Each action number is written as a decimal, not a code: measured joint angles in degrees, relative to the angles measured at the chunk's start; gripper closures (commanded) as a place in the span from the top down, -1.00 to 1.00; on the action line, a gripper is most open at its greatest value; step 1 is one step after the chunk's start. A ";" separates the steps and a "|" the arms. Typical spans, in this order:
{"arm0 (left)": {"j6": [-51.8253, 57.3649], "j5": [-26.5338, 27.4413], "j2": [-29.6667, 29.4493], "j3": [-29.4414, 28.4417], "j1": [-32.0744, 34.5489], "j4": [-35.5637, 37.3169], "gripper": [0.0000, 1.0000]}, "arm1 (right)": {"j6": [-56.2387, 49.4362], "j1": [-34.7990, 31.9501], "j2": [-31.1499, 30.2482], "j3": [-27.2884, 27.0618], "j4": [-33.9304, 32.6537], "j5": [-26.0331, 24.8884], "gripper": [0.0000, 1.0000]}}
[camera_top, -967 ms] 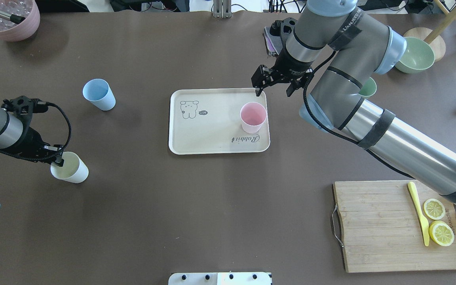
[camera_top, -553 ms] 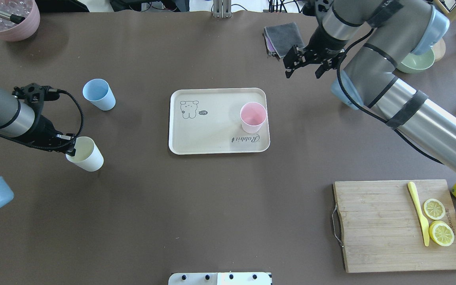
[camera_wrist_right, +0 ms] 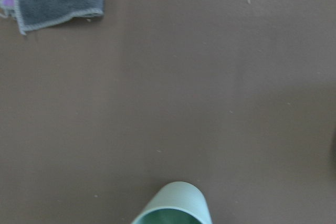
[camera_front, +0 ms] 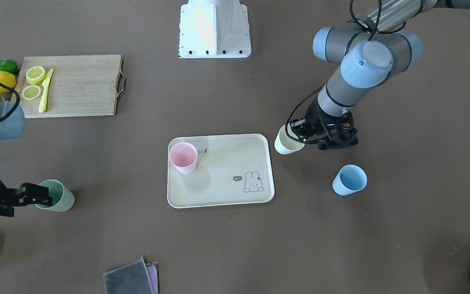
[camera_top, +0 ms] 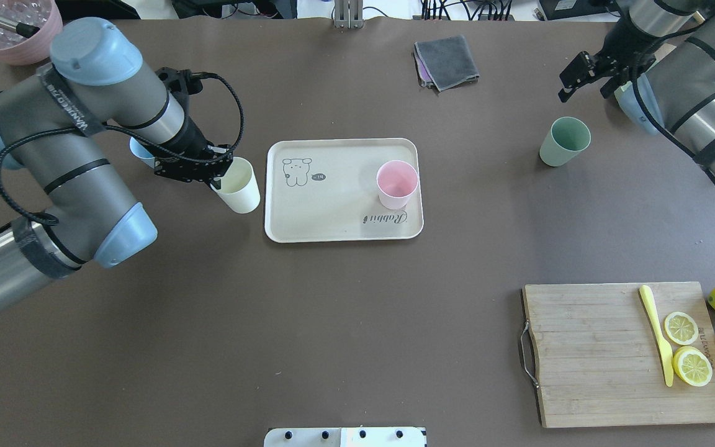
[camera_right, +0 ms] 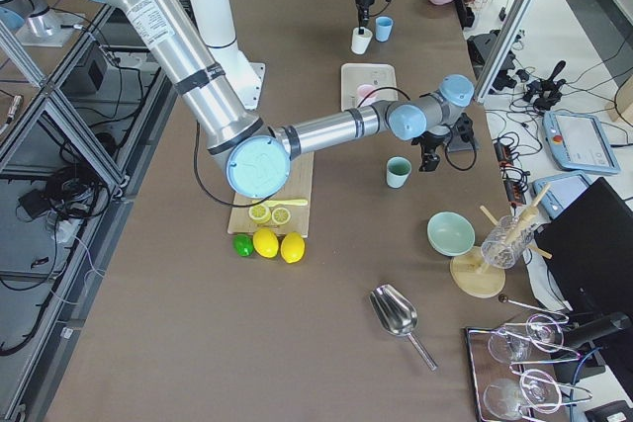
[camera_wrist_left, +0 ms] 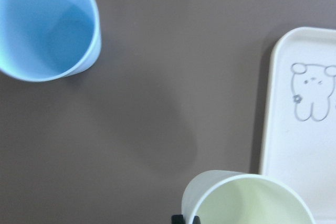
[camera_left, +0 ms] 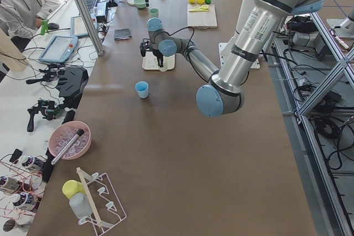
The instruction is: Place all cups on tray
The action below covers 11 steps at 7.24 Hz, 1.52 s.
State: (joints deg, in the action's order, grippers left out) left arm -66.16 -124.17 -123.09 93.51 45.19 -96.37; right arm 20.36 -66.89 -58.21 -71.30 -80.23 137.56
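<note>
I see the brown desk (camera_top: 332,323) across all cams. The wooden cutting board (camera_top: 593,354) w/ lemon slices and a yellow knife lies on the right arm's side, well apart from both grippers.

The cream tray (camera_top: 332,217) sits mid-desk, just beside the left gripper (camera_top: 213,179) on its right, and well apart from the right gripper (camera_top: 584,93).

Left gripper is clamped on the rim of the cream-white cup (camera_top: 239,192). That cup hangs from the gripper just outside the tray's left edge, not over it. In the left wrist cam its shadow falls off to one side on the desk, so it looks lifted; can't tell how high.

Right gripper has its fingers spread apart w/ nothing btwn them.

Sage green cup (camera_top: 563,141) stands upright on the desk near the right gripper, on its tray side, and shows at the bottom edge of the right wrist cam.

Pink cup (camera_top: 396,183) stands upright on the tray, at the end farthest from the left gripper, next to the "Rabbit" lettering.

Light blue cup (camera_front: 349,179) stands on the desk near the left gripper, on the side away from the tray, partly hidden by the arm in the overhead cam.
</note>
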 measured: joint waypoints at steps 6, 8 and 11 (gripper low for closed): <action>-8.26 5.88 -8.71 -10.53 -4.93 -5.77 0.96 | -1.78 1.67 -3.43 0.47 0.34 0.09 0.96; -9.38 8.50 -9.09 -10.54 -6.67 -5.98 0.96 | -1.58 2.56 -2.99 2.16 0.40 -0.62 -0.43; -6.81 6.82 -8.33 -5.08 -3.02 0.24 0.97 | 0.61 3.03 -2.54 2.56 0.46 -0.57 -1.00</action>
State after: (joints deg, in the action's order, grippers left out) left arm -72.97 -117.36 -131.42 88.44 42.17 -96.13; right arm 20.97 -63.85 -60.76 -68.74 -79.77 136.99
